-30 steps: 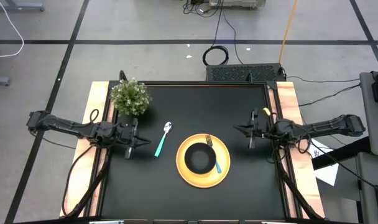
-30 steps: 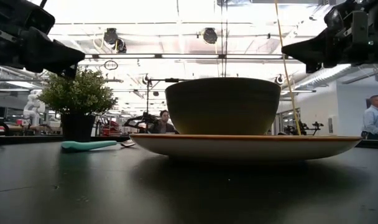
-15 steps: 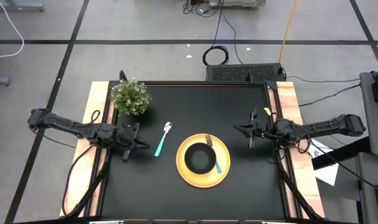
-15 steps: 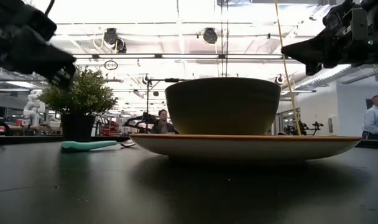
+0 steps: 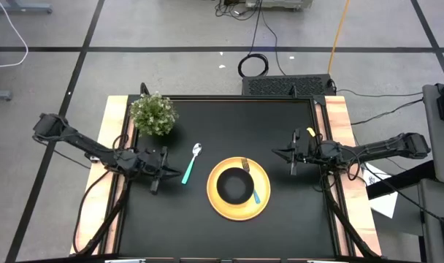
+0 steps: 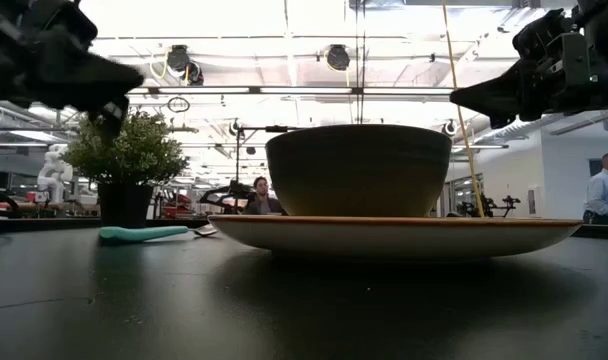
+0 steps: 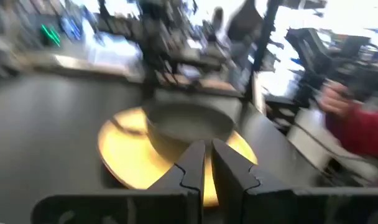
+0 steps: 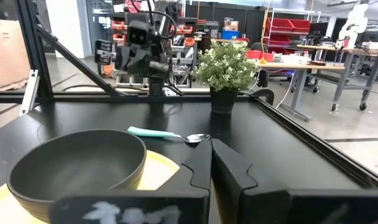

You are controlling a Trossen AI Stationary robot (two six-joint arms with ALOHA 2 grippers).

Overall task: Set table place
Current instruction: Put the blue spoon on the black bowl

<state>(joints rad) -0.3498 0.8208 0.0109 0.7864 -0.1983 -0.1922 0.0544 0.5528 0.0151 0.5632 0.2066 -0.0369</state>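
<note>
The table (image 5: 222,219) carries the place at its middle: the plate (image 5: 262,204) holds the bowl (image 5: 234,185) and the fork (image 5: 250,177), probably gathered for setting. The spoon (image 5: 190,164) lies apart on the black top at the plate's ten o'clock. The potted plant (image 5: 153,115) stands further out at ten, clear of any reach. The left gripper (image 5: 158,172) hovers at nine and the right gripper (image 5: 293,155) at three, jaws pressed together and empty.
</note>
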